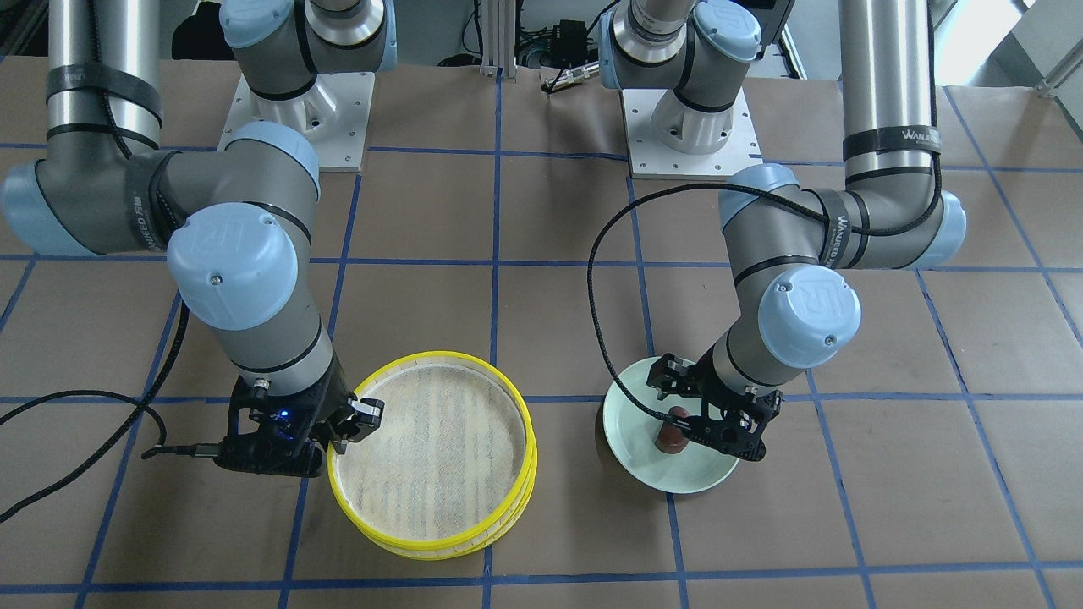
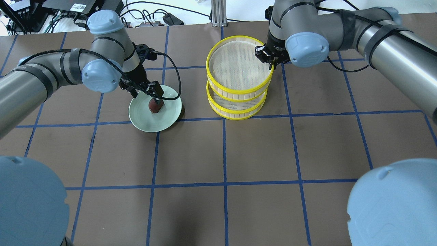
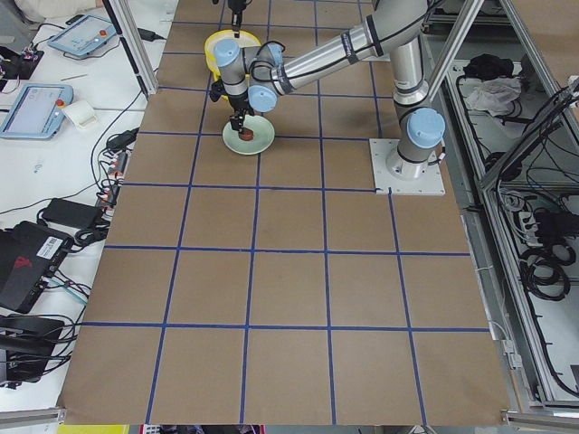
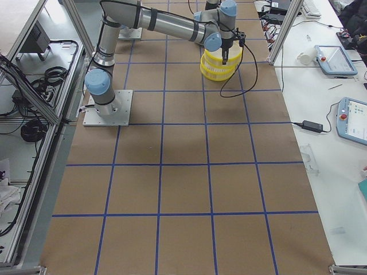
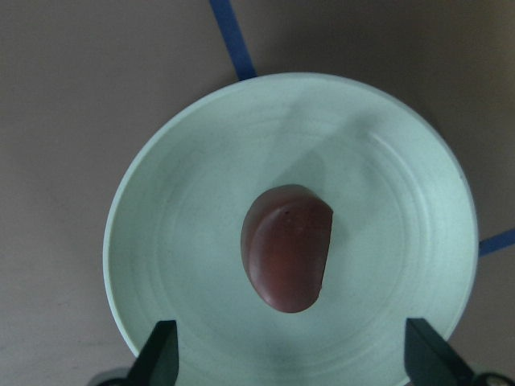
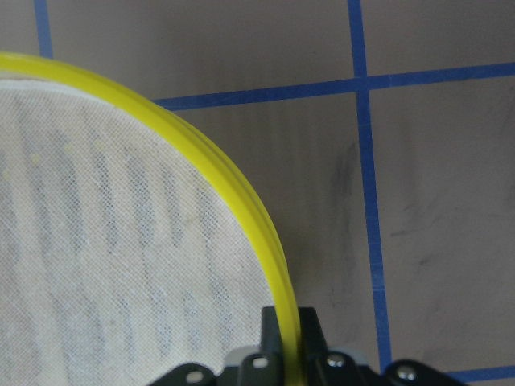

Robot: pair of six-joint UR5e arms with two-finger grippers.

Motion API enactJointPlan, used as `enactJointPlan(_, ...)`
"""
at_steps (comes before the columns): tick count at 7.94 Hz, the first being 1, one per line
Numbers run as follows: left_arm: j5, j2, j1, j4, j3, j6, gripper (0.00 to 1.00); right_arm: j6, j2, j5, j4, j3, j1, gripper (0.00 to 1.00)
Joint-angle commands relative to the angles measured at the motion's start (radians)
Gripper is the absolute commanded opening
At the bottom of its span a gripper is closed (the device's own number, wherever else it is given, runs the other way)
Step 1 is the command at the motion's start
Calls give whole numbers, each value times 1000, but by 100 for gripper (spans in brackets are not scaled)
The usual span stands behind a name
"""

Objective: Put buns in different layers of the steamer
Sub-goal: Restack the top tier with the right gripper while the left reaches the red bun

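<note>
The dark reddish-brown bun (image 5: 287, 249) lies in the middle of the pale green plate (image 5: 185, 241). My left gripper (image 2: 156, 102) hangs just above it, open, with one finger (image 5: 161, 354) on each side of the bun. Two yellow-rimmed steamer layers are one above the other. The top layer (image 2: 235, 68) has a bare woven base and is held up above the lower layer (image 2: 235, 111). My right gripper (image 6: 288, 322) is shut on the top layer's yellow rim (image 6: 241, 201). The cream-white bun is out of view. The front view shows the bun (image 1: 674, 427), the plate (image 1: 643, 461) and the top layer (image 1: 440, 448).
The table is brown paper with a blue tape grid. The plate (image 2: 146, 121) and the lower steamer layer stand about half a plate's width apart. A black cable (image 1: 605, 338) loops from the left wrist over the plate's edge. Both arm bases stand at the robot's side of the table.
</note>
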Motion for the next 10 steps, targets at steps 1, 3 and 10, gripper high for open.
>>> enactJointPlan(1, -25, -50, 1, 53, -4, 26, 100, 12, 20, 11, -12, 22, 4, 0)
enactJointPlan(3, -16, -80, 1, 58, -4, 28, 100, 10, 21, 11, -9, 44, 4, 0)
enactJointPlan(10, -9, -96, 1, 61, -5, 34, 0, 29, 21, 19, -9, 56, 9, 0)
